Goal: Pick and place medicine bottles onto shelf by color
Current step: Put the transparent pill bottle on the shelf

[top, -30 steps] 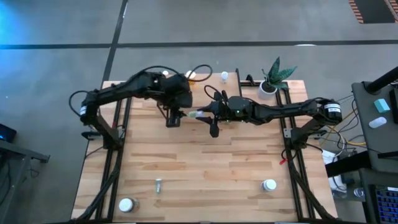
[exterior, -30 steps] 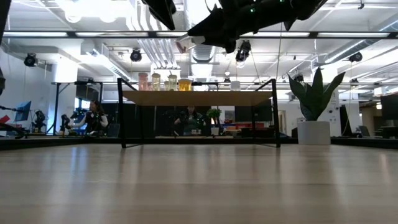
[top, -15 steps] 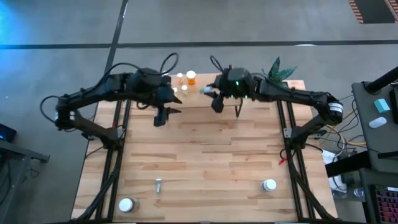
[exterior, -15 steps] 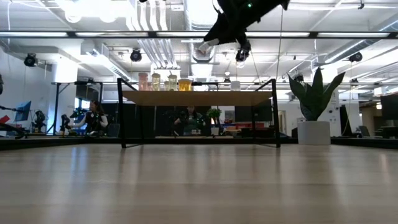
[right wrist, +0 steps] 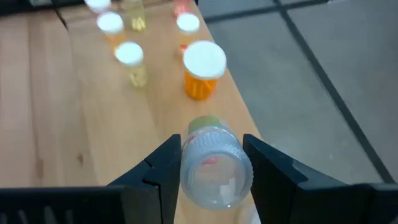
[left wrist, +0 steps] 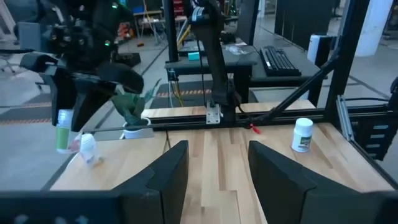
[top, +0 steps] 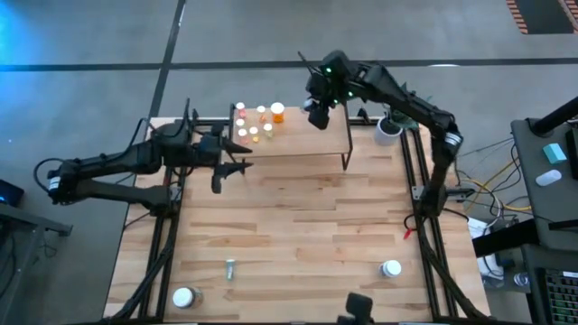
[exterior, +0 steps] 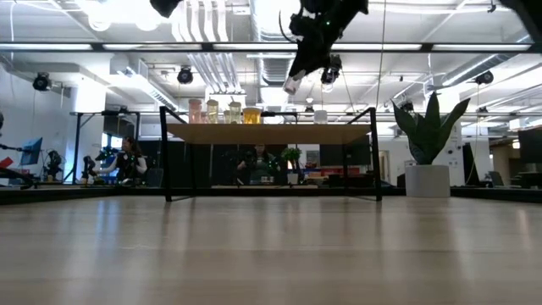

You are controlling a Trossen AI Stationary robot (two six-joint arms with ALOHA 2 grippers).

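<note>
The shelf (top: 298, 143) stands at the table's far edge with several medicine bottles on its left part, among them an orange white-capped one (right wrist: 200, 70) and yellow ones (right wrist: 132, 62). My right gripper (top: 316, 116) hangs above the shelf's far edge, shut on a small green bottle (right wrist: 214, 167) that has a pale, clear end. My left gripper (top: 226, 170) is open near the table's left side in front of the shelf. Nothing is between its fingers (left wrist: 168, 174). My right gripper pinches the green bottle by its two sides (right wrist: 186, 163), one finger on each. The bottle lies along the fingers, its wide clear end toward the wrist and its green end (right wrist: 202, 122) outward. The fingers slant down toward the table's left. The bottle (exterior: 292, 83) hangs clear above the shelf.
Three bottles are on the table's near part: a white one (top: 391, 268) at the right, a white-capped one (top: 184, 296) at the left corner, and a small vial (top: 230, 268) lying down. A potted plant (top: 390, 125) stands at the far right. A lone pale bottle (exterior: 320, 116) stands right of centre on the shelf.
My right gripper has carried the green bottle from the table's middle toward the far edge and up, to above the shelf. My left gripper has drawn away from the bottle toward the table's left edge and has tipped from pointing down to about level.
</note>
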